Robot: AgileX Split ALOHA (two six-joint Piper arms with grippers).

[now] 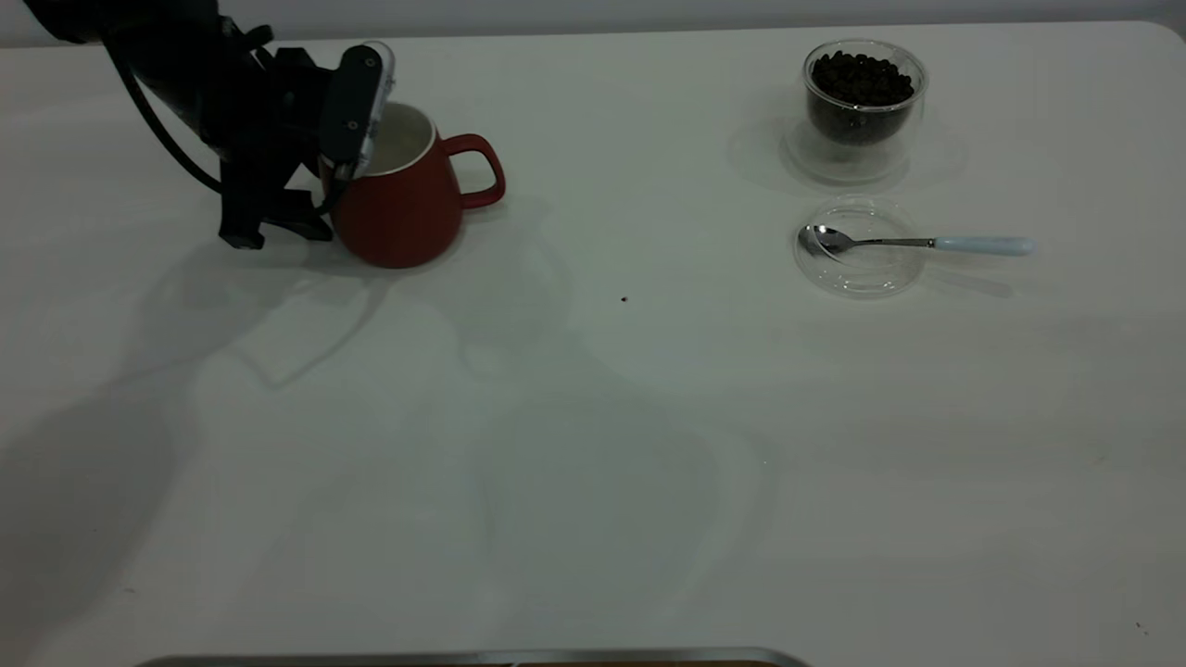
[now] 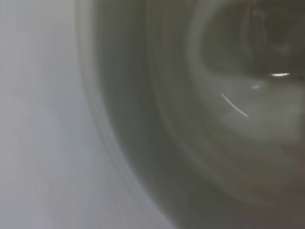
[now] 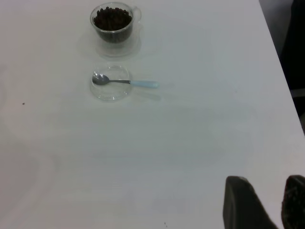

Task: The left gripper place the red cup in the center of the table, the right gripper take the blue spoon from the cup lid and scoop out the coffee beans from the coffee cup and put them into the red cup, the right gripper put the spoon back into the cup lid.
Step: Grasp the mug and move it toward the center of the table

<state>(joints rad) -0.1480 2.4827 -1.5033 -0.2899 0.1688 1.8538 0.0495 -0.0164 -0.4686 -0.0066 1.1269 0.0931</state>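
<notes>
Red cup upright, far left; blue spoon on cup lid.

one red cup, one coffee cup, one cup lid, one blue spoon.

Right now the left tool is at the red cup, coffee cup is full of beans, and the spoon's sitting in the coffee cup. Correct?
Not quite. In the exterior view the blue spoon lies with its bowl in the cup lid, handle sticking out over the table, not in the coffee cup. The rest holds: left tool at the red cup, coffee beans in the glass.
</notes>
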